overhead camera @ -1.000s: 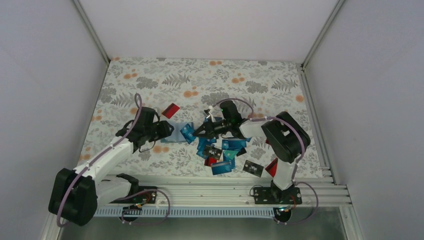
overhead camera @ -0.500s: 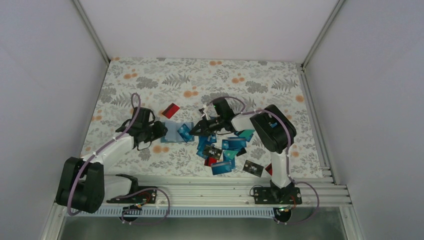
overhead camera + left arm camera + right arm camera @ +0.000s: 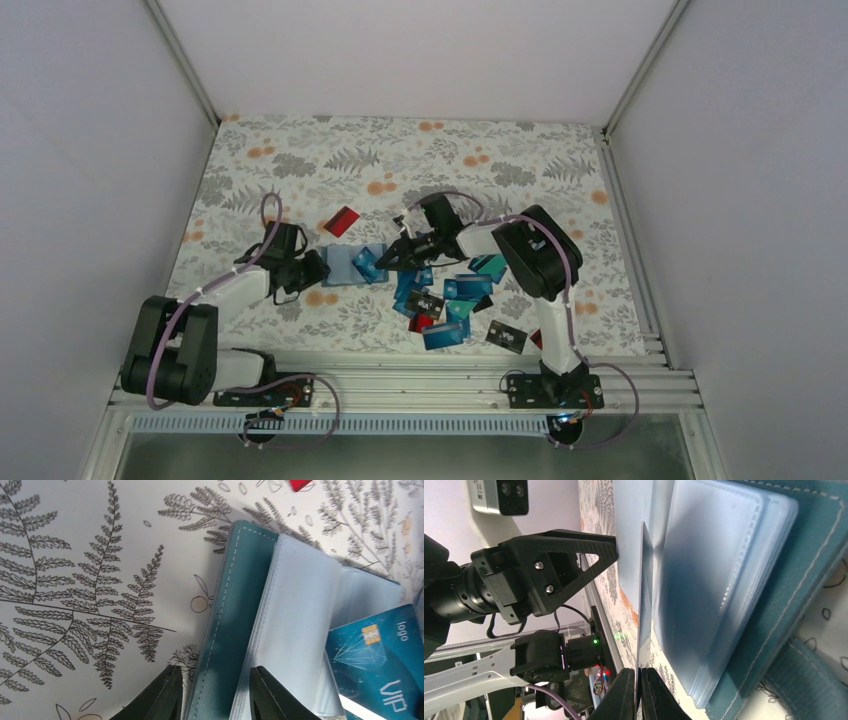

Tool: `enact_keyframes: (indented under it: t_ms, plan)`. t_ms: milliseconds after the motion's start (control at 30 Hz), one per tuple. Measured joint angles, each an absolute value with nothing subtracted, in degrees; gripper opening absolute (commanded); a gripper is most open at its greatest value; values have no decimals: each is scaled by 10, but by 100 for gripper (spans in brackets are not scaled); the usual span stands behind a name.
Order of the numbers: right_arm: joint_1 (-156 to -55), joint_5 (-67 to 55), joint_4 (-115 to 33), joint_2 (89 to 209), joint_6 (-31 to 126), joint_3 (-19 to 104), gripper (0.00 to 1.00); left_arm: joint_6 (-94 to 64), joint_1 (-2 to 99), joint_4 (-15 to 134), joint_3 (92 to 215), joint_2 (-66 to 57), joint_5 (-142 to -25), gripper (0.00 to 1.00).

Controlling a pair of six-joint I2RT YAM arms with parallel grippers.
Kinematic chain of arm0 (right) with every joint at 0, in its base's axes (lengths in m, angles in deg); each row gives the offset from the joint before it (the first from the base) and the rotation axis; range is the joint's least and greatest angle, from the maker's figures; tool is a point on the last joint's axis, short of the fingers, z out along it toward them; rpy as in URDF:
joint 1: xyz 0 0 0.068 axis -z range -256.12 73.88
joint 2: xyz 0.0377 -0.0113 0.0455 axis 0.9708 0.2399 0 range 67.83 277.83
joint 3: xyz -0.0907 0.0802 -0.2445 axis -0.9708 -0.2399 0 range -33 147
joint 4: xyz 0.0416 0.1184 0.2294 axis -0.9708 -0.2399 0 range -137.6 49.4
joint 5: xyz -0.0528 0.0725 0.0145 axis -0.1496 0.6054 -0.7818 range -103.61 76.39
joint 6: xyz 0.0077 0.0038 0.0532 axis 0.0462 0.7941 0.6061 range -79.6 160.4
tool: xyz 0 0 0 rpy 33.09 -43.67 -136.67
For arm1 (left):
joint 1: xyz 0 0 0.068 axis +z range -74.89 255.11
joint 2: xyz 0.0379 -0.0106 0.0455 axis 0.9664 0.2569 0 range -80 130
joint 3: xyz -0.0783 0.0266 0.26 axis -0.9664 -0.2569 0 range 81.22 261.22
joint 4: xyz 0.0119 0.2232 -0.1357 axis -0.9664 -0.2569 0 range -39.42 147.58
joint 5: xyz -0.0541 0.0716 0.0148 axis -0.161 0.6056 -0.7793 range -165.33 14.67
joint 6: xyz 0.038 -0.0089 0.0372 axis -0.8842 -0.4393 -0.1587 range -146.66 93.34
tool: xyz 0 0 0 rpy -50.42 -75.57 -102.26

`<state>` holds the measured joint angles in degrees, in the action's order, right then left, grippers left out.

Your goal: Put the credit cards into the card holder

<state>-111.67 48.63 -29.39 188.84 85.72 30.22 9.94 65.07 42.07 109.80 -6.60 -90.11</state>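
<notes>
The card holder (image 3: 343,264) lies open on the floral cloth, teal cover (image 3: 227,620) outside and pale blue pockets (image 3: 300,610) inside. My left gripper (image 3: 312,269) is open at its left edge. In the left wrist view the gripper (image 3: 215,695) has one finger on each side of the teal cover edge. My right gripper (image 3: 393,258) is shut on a blue credit card (image 3: 371,264) whose far end lies over the holder's right side. In the right wrist view the gripper (image 3: 640,680) holds this card (image 3: 643,595) edge-on beside the pockets (image 3: 709,575). It reads VIP in the left wrist view (image 3: 380,665).
A red card (image 3: 341,220) lies just behind the holder. Several loose blue, teal, black and red cards (image 3: 445,300) lie scattered to the right of the holder, reaching to the front rail (image 3: 440,365). White walls enclose the cloth on three sides.
My right gripper has carried the blue card a little to the left, onto the holder. My left gripper has drawn back slightly to the left along the holder's edge.
</notes>
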Motion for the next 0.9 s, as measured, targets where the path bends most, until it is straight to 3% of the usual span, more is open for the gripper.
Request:
enact_keyframes:
  t_ms: [900]
  plan:
    - [-1132,489,-305,1940,863,377,4,102,659,473,1069,-58,-926,29]
